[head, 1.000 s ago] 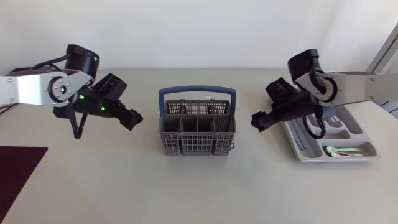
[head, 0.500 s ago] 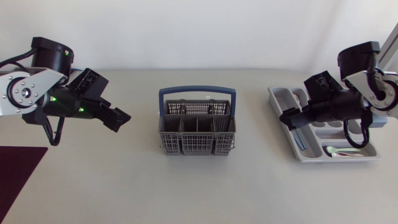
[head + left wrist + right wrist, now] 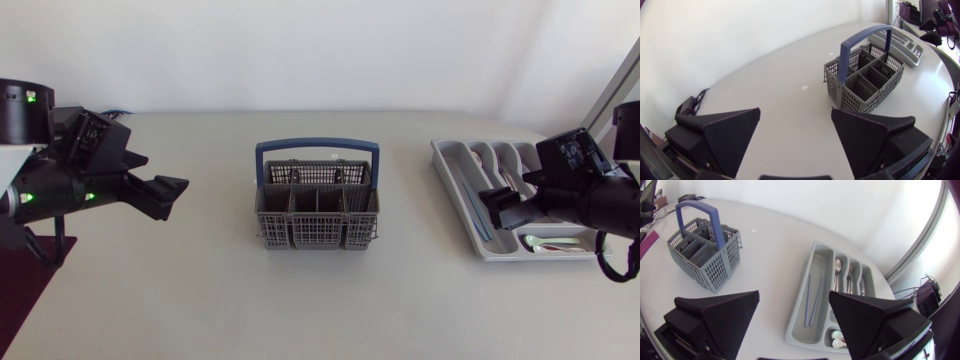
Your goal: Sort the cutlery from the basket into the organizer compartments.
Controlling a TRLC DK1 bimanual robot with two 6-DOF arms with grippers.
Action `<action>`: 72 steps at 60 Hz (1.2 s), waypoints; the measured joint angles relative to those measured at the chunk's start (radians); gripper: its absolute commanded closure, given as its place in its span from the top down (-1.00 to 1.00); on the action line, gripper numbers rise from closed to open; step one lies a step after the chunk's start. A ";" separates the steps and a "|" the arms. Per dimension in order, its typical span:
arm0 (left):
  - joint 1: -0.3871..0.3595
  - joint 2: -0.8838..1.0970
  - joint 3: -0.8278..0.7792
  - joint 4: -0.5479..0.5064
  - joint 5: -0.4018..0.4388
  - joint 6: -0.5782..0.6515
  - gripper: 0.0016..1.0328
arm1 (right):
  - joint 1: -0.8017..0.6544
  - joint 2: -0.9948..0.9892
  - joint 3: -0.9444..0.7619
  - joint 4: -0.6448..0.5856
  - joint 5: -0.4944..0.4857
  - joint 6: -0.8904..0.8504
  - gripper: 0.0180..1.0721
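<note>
The grey cutlery basket (image 3: pixel 317 215) with a blue handle (image 3: pixel 317 148) stands mid-table; no cutlery shows in its compartments. It appears ahead of my left gripper (image 3: pixel 797 137) as the basket (image 3: pixel 867 80). The grey organizer (image 3: pixel 450 160) lies at the right and holds spoons, forks and two blue-grey sticks (image 3: pixel 812 300). My left gripper (image 3: pixel 165 197) hangs open well to the left of the basket. My right gripper (image 3: pixel 497 210) is open over the organizer's near-left part. In the right wrist view the organizer (image 3: pixel 822 262) is ahead of the open fingers and the basket (image 3: pixel 705 250) is off to one side.
A dark red mat (image 3: pixel 20 290) lies at the table's front left corner, under my left arm. Bare tabletop stretches between basket and organizer and in front of the basket.
Both arms have drawn back outward. The left gripper moved left, away from the basket, and the right gripper moved right and up, over the organizer. Both stayed open.
</note>
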 measured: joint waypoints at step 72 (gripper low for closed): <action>0.061 -0.658 -0.492 0.292 -0.040 -0.170 0.90 | 0.006 -0.750 -0.502 0.243 0.113 0.162 0.91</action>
